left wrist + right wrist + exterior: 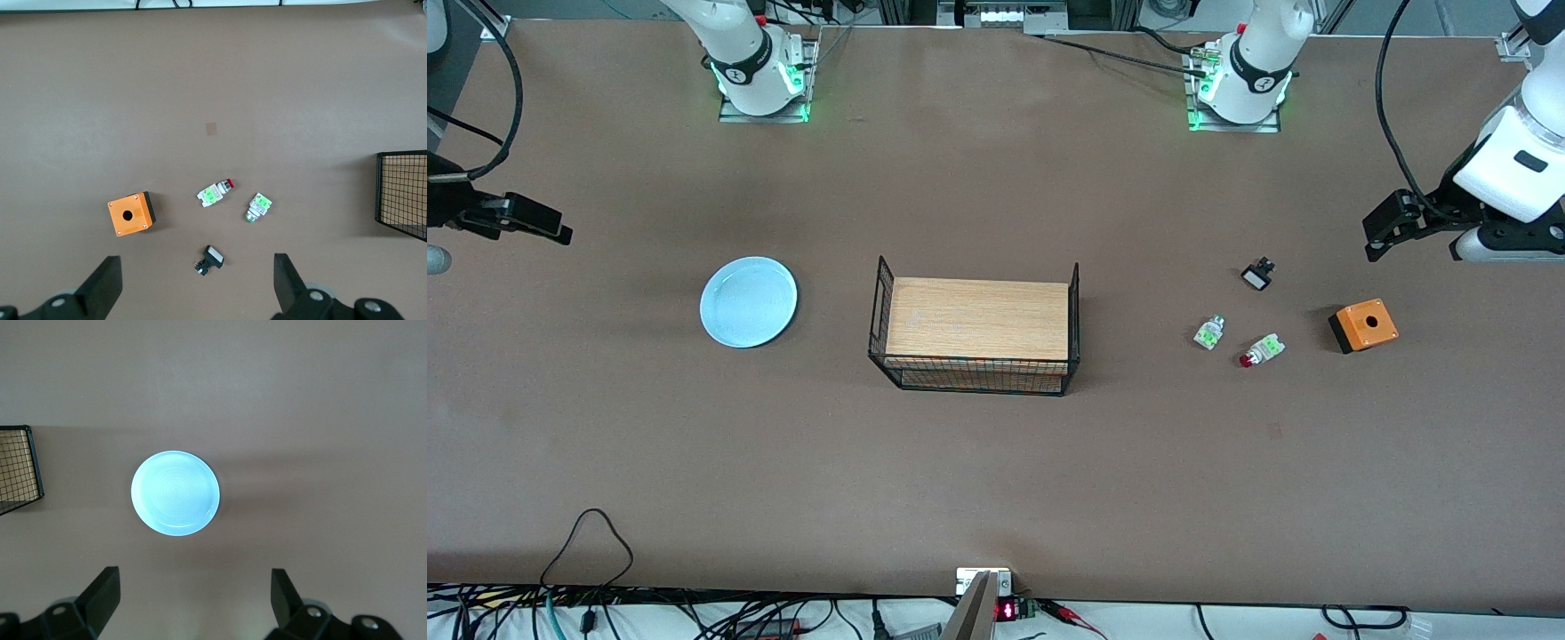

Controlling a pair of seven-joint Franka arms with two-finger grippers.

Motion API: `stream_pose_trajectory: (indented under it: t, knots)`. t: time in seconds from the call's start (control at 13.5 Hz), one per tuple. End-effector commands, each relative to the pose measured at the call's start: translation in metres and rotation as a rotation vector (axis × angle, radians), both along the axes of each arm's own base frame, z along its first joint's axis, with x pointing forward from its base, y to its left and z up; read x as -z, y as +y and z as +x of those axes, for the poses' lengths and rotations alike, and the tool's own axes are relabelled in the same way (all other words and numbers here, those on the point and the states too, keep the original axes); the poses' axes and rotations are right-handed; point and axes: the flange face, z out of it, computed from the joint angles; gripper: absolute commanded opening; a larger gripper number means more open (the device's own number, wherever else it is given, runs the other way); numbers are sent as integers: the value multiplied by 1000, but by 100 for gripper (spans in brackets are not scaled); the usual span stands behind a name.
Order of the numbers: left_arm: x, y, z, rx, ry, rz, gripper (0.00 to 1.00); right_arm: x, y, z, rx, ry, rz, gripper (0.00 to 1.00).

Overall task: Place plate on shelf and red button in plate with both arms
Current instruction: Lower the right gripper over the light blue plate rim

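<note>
The pale light-blue plate (749, 301) lies flat on the table toward the right arm's end; it also shows in the right wrist view (175, 493). The red button (1260, 351) lies on its side toward the left arm's end, and shows in the left wrist view (215, 193). My left gripper (1383, 236) hangs open and empty over the table near the small parts; its wrist view shows it (197, 281) with the jaws wide apart. My right gripper (538, 224) hangs open and empty over the table's end beside the plate, also seen in its wrist view (193, 595).
A black wire basket (882, 307) holding a wooden board (978, 318) stands mid-table. Near the red button lie a similar green-capped part (1209, 332), a black part with a white face (1258, 274) and an orange box with a hole (1364, 325).
</note>
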Motion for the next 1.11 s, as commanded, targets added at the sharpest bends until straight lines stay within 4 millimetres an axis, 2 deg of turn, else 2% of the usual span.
stream_pose_trajectory:
  t: [0.0,0.22,0.37,0.52,0.74,1.03]
  knots:
    - [-8,4,-4,12,-4,-5,100,-3,0,-6,-15,-11,-7,100]
    - [-7,6,-4,9,1,-5,100,1,1,-3,-16,-11,-6,100]
    - [-7,8,-4,6,1,-6,100,25,10,7,-35,19,-12,100]
    - [-7,8,-4,4,1,-6,100,69,23,19,-55,41,-16,100]
    - [-7,9,-4,3,-1,-7,100,149,33,22,-69,21,-24,100]
    - [-7,6,-5,5,5,-6,100,244,33,-12,-79,7,-27,100]
